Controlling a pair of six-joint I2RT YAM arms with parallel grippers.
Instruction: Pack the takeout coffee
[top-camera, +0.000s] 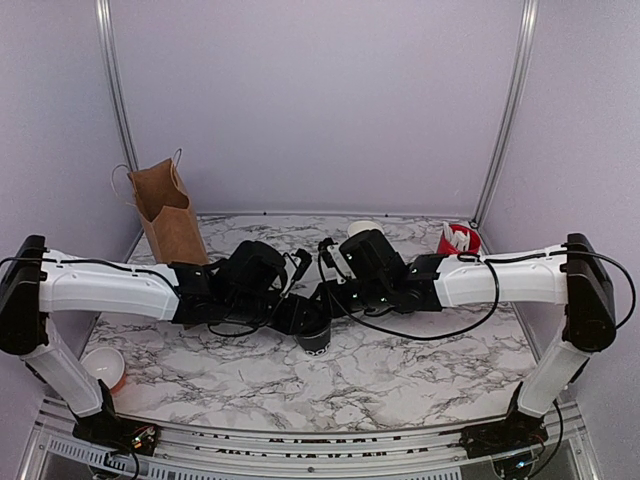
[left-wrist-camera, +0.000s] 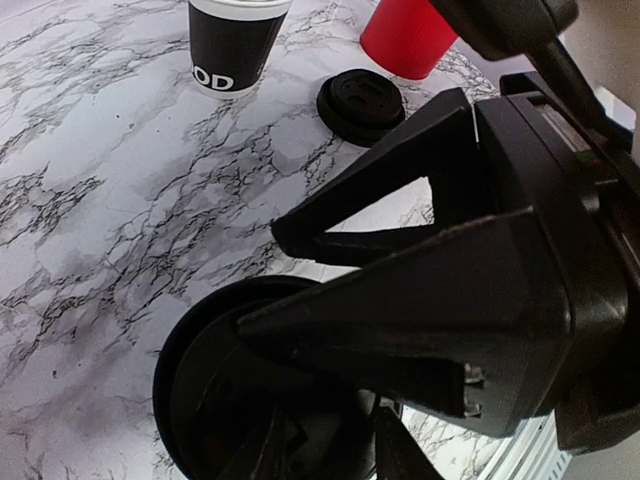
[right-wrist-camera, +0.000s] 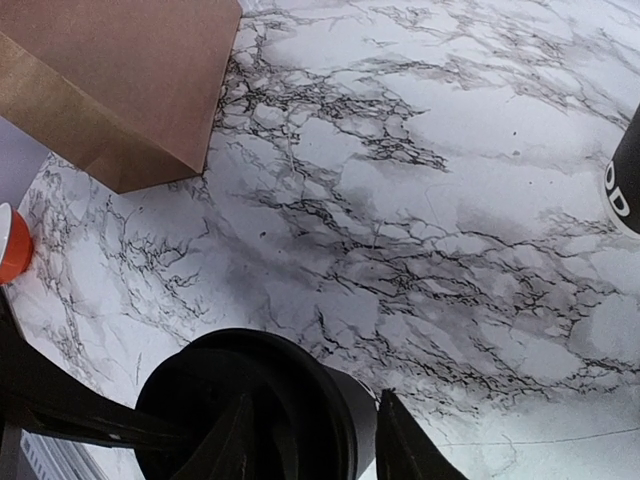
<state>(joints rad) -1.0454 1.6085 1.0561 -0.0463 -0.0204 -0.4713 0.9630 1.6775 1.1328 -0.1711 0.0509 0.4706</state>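
The takeout coffee (top-camera: 314, 338) is a small black cup with its black lid (left-wrist-camera: 215, 385) on, standing mid-table. Both grippers meet right above it. In the left wrist view my left gripper (left-wrist-camera: 330, 428) hangs over the lid, jaws a little apart with nothing between them. My right gripper (right-wrist-camera: 312, 400) straddles the cup's rim with parted jaws. One of its fingers (right-wrist-camera: 232, 440) lies across the lid and the other sits just outside the cup wall (right-wrist-camera: 362, 415). The brown paper bag (top-camera: 170, 212) stands open at the back left.
A second black cup (left-wrist-camera: 235, 45) with white lettering, a loose black lid (left-wrist-camera: 362, 100) and a red cup (top-camera: 458, 240) with white sticks stand at the back right. An orange-and-white bowl (top-camera: 103, 367) sits at the near left edge.
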